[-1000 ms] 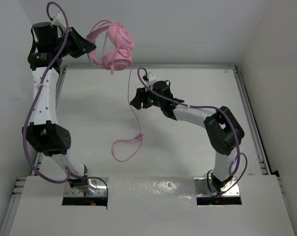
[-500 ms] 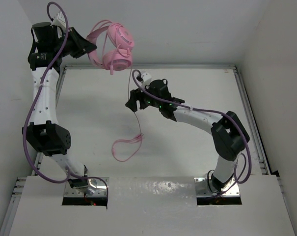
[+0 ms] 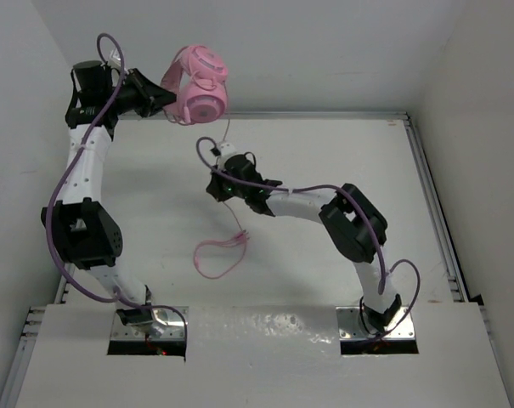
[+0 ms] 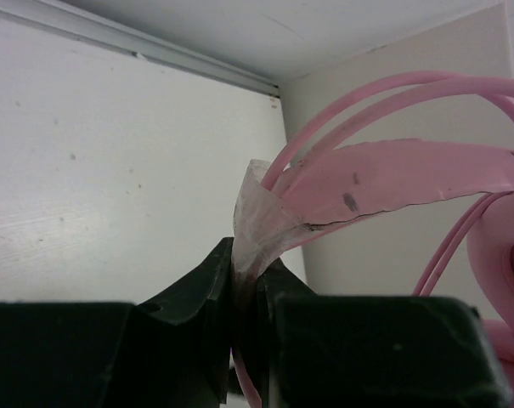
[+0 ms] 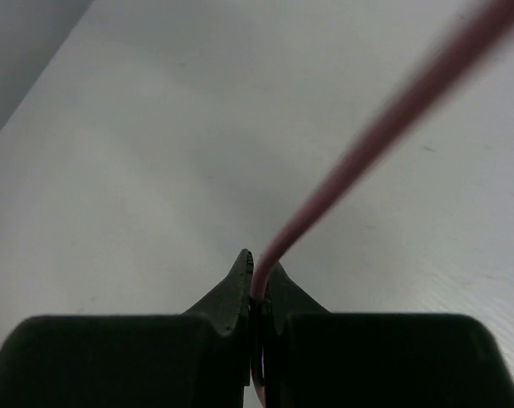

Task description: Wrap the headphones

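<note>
The pink headphones hang in the air at the back left, above the table's far edge. My left gripper is shut on their headband; in the left wrist view its jaws pinch the padded band, with thin pink wires arching above. The thin pink cord drops from the earcups to my right gripper, which is shut on it. In the right wrist view the cord rises slanted out of the closed gripper. Below it, the cord's loose end lies in a loop on the table.
A metal rail runs along the table's far edge, and another rail along its right side. White walls stand close behind and on both sides. Purple robot cables trail along both arms.
My right gripper moved left to the hanging cord and shut on it. My left arm shifted slightly right and turned the headphones, so both earcups now sit turned more toward the top camera.
</note>
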Motion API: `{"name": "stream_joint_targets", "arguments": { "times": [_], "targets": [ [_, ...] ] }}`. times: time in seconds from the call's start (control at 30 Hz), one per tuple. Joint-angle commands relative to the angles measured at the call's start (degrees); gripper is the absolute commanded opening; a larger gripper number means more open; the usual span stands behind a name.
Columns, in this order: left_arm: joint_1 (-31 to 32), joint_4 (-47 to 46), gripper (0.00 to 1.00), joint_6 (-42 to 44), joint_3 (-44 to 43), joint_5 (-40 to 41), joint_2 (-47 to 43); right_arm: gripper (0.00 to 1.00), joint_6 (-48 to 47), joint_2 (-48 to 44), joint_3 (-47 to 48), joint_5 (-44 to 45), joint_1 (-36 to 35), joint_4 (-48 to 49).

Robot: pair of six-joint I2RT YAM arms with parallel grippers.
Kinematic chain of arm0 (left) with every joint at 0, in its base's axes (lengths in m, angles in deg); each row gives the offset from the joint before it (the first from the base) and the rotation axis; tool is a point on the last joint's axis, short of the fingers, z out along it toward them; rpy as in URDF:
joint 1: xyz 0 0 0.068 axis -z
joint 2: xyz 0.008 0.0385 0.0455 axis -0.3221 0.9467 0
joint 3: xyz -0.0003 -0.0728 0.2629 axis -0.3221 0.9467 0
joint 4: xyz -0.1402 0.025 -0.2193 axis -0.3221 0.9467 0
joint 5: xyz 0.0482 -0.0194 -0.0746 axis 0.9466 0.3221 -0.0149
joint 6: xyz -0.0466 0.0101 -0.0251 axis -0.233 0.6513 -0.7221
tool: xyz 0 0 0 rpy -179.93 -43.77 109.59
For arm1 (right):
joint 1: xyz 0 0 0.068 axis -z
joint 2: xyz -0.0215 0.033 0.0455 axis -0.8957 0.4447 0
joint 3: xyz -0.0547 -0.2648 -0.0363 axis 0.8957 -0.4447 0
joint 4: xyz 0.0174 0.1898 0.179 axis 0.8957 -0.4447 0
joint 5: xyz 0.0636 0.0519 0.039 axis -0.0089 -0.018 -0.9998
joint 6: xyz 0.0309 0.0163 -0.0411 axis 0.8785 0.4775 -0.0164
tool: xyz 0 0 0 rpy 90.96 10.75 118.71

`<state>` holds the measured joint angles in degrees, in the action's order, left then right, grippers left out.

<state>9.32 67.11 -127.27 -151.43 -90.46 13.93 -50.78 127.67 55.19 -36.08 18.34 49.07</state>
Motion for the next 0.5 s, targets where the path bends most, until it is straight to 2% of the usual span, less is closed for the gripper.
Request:
{"name": "stream_joint_targets", "arguments": {
  "times": [0.0, 0.1, 0.3, 0.33, 0.37, 0.4, 0.43, 0.47],
  "targets": [
    [-1.3, -12.9, 0.00, -12.5, 2.2, -5.7, -0.7, 0.00, -5.6, -3.0, 5.4, -0.5, -6.9, 1.3],
    [-1.5, -13.3, 0.00, -13.6, 4.5, -4.8, -0.2, 0.00, -5.9, -3.4, 7.2, -4.0, -8.3, -0.4],
    [-1.5, -17.6, 0.00, -15.6, 8.8, -5.2, 0.2, 0.00, -8.8, -0.4, 15.6, -8.5, -10.2, -10.5],
    [-1.5, -15.9, 0.00, -10.9, 7.9, -3.7, 0.0, 0.00, -9.8, -0.1, 17.0, -8.9, -10.6, -12.1],
    [-1.5, -13.0, 0.00, -7.0, 6.7, 1.5, -0.1, 0.00, -10.7, 0.0, 18.4, -9.1, -11.1, -13.7],
    [-1.4, -7.0, 0.00, -3.4, 4.1, 4.7, -0.1, 0.00, -13.5, -0.1, 20.6, -9.4, -12.1, -17.7],
    [-1.6, -5.9, 0.00, 1.8, 3.3, 5.8, 0.0, 0.00, -15.8, 0.0, 22.3, -8.8, -13.1, -20.8],
    [-1.5, -3.0, 0.00, 5.6, 2.4, 11.2, -0.2, 0.00, -17.2, -0.1, 23.5, -8.8, -13.7, -23.1]
  ]
}}
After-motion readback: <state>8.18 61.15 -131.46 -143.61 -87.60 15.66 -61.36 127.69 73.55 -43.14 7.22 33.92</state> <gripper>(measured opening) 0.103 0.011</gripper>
